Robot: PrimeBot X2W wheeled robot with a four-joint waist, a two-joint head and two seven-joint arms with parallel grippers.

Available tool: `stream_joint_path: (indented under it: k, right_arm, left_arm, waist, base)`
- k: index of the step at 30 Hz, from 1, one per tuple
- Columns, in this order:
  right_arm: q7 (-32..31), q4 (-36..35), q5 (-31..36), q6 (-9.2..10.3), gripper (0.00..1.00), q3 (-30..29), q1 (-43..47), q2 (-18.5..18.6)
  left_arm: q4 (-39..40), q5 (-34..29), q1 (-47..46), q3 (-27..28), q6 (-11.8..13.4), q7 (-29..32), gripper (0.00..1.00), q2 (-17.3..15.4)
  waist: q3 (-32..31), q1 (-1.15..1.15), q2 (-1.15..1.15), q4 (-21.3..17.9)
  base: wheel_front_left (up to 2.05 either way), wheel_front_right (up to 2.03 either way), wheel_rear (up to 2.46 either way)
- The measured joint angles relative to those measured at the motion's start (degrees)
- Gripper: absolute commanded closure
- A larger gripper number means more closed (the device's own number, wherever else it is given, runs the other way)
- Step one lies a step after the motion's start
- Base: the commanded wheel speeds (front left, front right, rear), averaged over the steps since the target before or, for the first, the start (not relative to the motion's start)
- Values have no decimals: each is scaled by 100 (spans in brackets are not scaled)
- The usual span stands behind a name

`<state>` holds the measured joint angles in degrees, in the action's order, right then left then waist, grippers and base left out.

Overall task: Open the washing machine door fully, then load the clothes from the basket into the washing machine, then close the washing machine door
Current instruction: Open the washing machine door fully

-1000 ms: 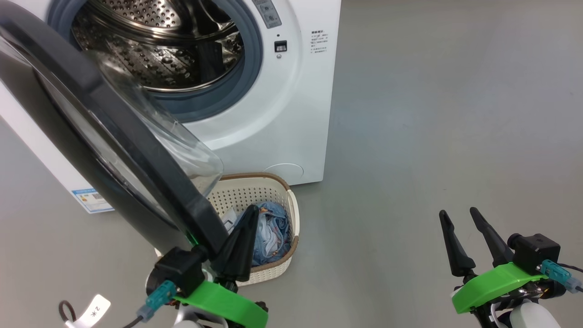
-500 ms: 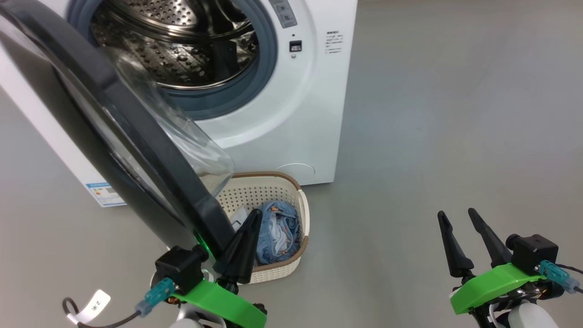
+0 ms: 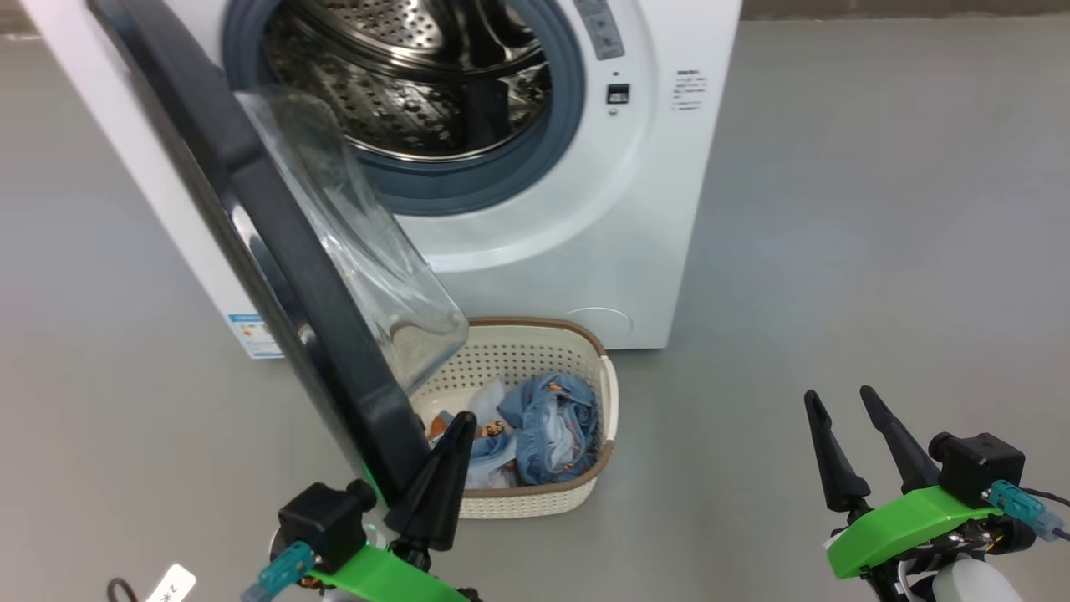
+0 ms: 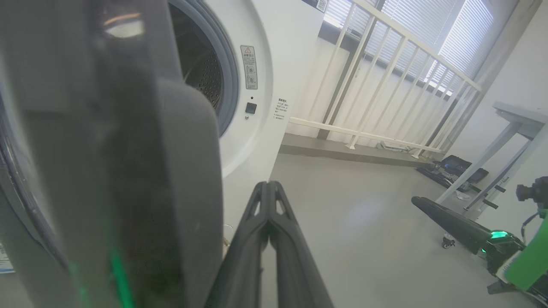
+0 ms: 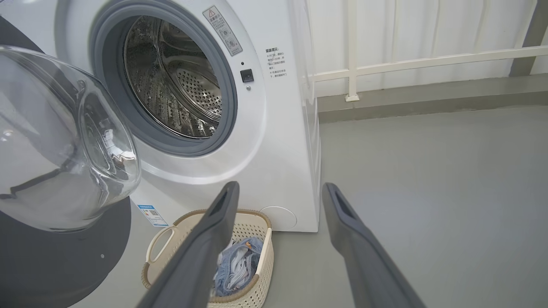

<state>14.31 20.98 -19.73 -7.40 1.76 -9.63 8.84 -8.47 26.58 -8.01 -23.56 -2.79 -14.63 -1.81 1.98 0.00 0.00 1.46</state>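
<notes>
The washing machine stands at the top with its steel drum exposed. The washing machine door hangs open to the left, nearly edge-on, its glass bowl over the basket's left end. The basket sits on the floor before the machine, holding light-blue clothes. My left gripper is shut, fingers together, close against the inner side of the door's lower rim. My right gripper is open and holds nothing, low at the right, well clear of the basket and clothes.
Bare grey floor spreads right of the machine. A white railing runs along the wall behind. A table's legs and a black case stand at the far right in the left wrist view.
The head camera has shifted, so the machine sits further right. The door stands more edge-on and uncovers more of the basket. Left gripper stays shut at the rim; right gripper is unchanged.
</notes>
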Motion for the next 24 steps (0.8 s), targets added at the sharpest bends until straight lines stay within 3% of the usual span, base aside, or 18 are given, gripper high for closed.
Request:
stream_joint_path:
  k: [14,24]
  right_arm:
    - [0,-26,0,0,0,-185,34,-22]
    - [0,-77,0,0,0,-268,36,-97]
  left_arm:
    - [278,-8,330,121,175,116,100,-313]
    - [359,49,364,612,464,214,100,-658]
  waist:
    - [-83,0,0,756]
    - [-81,0,0,1332]
  base:
    - [0,0,0]
    - [0,0,0]
